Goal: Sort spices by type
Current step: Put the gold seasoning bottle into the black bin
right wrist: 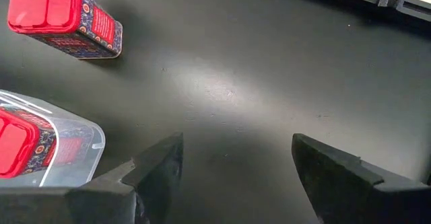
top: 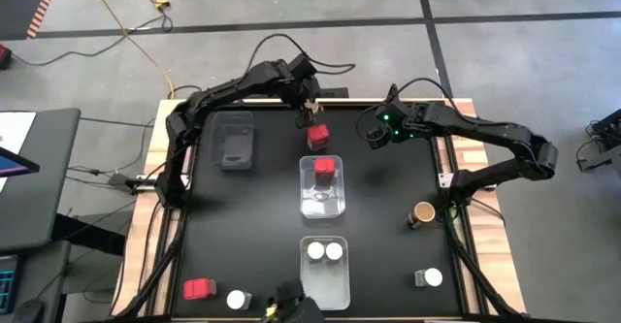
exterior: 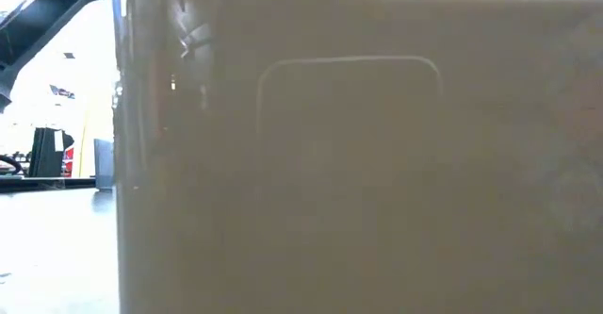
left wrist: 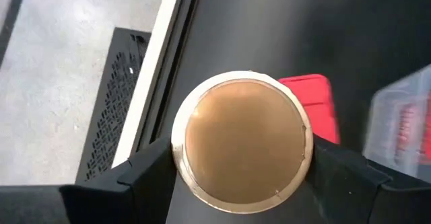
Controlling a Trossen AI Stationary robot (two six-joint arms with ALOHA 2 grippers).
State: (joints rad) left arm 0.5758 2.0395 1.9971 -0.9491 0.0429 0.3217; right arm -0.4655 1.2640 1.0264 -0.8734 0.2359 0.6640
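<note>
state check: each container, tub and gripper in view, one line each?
left gripper: shut on brown-topped jar, raised over the table's far side
right gripper: open, empty
red spice box: standing loose on table
middle tub: holds one red box
near tub: holds two white-lidded jars
far-left tub: contents unclear
tan-topped jar: loose, right side

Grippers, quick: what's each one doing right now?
Left gripper: shut on a brown-topped jar.
Right gripper: open, holding nothing, above the black table.
</note>
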